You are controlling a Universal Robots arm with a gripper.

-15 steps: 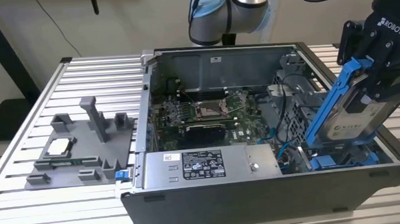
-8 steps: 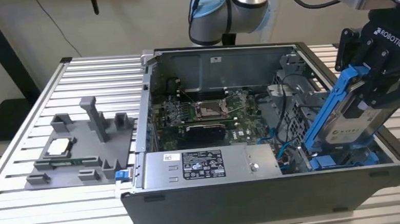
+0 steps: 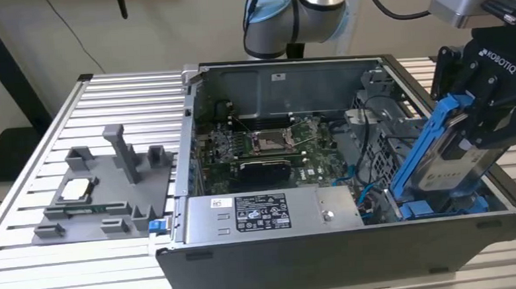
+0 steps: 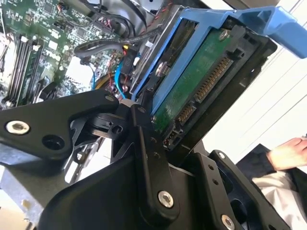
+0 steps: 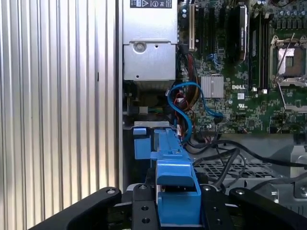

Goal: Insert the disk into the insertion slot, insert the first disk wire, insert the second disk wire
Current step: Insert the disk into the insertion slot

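1. While hanging tilted over the open computer case (image 3: 335, 273), belongs by all appearances to step one: getting the disk (image 3: 458, 166) into the insertion slot (image 3: 438, 209), not yet done.
2. Sits at the exterior view's right, lower end near the blue-railed slot but above it, not seated; shows its green board side and a bare connector in the second wrist view.
3. Clamped: fingers (image 4: 146, 153) of the gripper (image 3: 480, 136) closed on the disk's blue carrier from both sides, with no gap visible in the first wrist view.
4. Calls for, judging by the tilt, squaring the carrier with the slot rails and steering clear of the blue wire (image 5: 184, 103) and black cables (image 5: 225, 155) just beside the bay.
5. Judged untouched: both wire steps, with nothing plugged into the disk's connector.
6. Worth noting in the second wrist view: a person's hand (image 4: 288, 153) resting beyond the case.
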